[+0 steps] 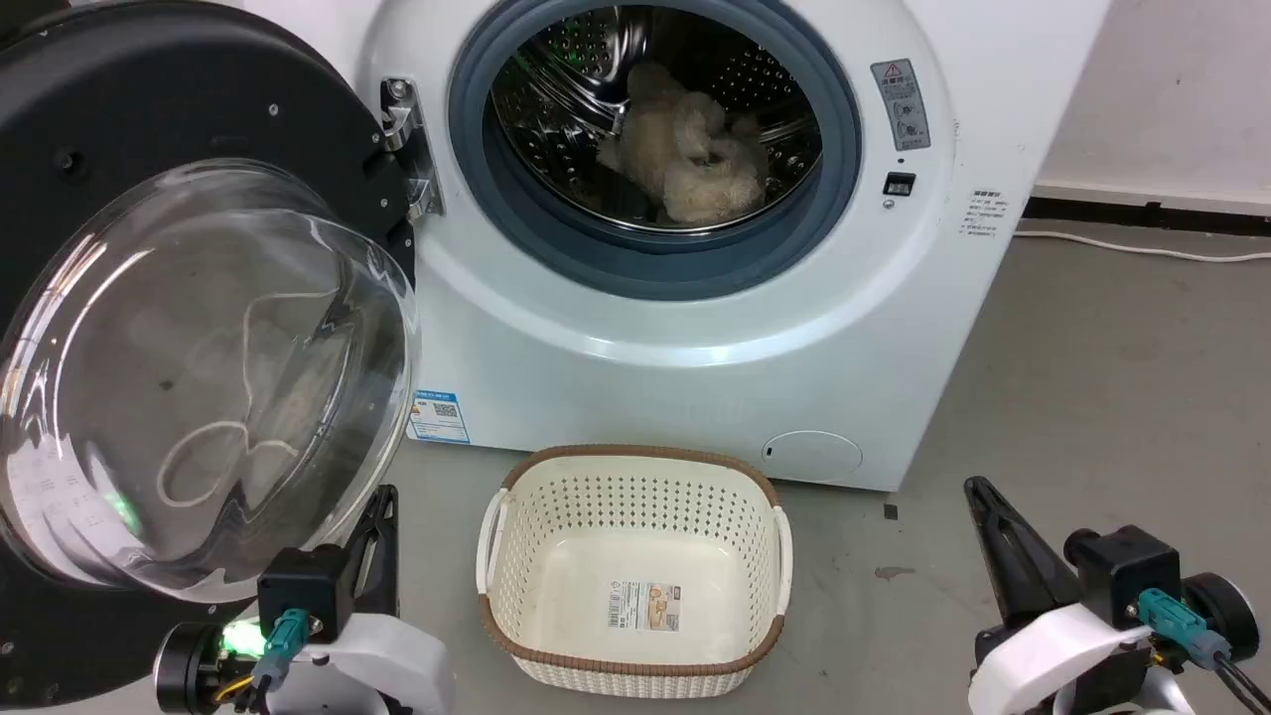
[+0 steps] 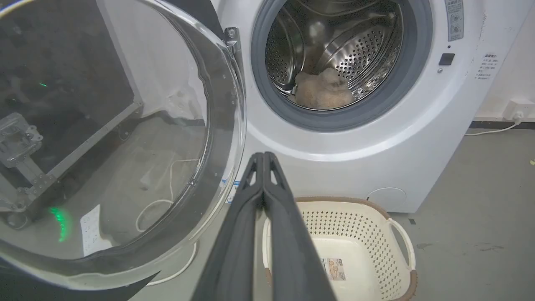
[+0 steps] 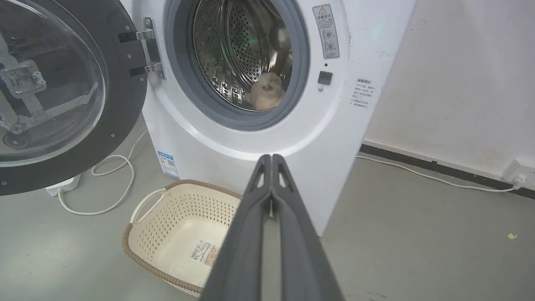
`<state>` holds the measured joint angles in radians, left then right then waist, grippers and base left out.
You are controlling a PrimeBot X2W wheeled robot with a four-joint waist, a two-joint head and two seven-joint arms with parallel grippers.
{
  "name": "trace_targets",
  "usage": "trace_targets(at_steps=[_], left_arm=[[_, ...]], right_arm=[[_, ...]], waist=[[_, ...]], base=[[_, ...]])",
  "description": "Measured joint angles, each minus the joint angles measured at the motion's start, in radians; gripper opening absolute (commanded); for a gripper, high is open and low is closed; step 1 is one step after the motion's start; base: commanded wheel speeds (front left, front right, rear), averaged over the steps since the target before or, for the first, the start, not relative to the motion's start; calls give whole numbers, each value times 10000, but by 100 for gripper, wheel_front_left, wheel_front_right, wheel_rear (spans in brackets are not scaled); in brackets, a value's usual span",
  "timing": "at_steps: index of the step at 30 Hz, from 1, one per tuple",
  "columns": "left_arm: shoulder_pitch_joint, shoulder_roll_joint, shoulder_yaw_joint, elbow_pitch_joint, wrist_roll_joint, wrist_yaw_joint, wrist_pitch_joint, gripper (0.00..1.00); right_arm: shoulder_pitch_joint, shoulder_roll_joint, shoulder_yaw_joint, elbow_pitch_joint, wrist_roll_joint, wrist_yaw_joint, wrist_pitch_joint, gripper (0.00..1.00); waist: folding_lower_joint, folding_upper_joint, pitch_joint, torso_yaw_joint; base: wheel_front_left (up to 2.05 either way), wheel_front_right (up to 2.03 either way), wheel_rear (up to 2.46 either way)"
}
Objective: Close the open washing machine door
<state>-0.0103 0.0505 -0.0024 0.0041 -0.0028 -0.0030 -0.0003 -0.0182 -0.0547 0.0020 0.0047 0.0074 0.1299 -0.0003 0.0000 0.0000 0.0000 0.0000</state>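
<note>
The washing machine door (image 1: 149, 109) stands swung wide open at the left, hinged on the machine's left side, with its clear glass bowl (image 1: 199, 367) bulging toward me. The white washing machine (image 1: 695, 377) shows its grey gasket and steel drum, with a beige plush toy inside. My left gripper (image 1: 385, 497) is shut on nothing, low beside the door's lower right edge. In the left wrist view its tips (image 2: 263, 155) sit just right of the door (image 2: 125, 125). At the lower right my right gripper (image 1: 978, 487) is shut too, empty, away from the machine (image 3: 234, 146) and the door (image 3: 125, 104).
A cream perforated basket (image 1: 635, 455) with a brown rim stands on the grey floor before the machine, between my two grippers. A white cable (image 3: 117, 167) loops on the floor under the door. Another cable (image 1: 1142, 248) runs along the right wall to a socket (image 3: 516, 175).
</note>
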Motion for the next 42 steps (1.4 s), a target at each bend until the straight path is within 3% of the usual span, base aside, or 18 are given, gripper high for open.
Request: trace_targets(at_steps=[30,31,42], left_arm=[[0,-2,0,0,0,0,0,0],[-1,-2,-6,4,-2,0,0,100],[-1,-2,-90,4,-2,0,-54,100]], right_arm=[[1,0,2,0,-2,0,0,0],[-4,-2,4,6,6,0,0,100],[-9,-2,12,23,54,0,-58,100]], waist=[[0,0,0,0],[0,0,0,0],[0,0,2,11]], base=[[0,0,0],[0,0,0],[0,0,0]])
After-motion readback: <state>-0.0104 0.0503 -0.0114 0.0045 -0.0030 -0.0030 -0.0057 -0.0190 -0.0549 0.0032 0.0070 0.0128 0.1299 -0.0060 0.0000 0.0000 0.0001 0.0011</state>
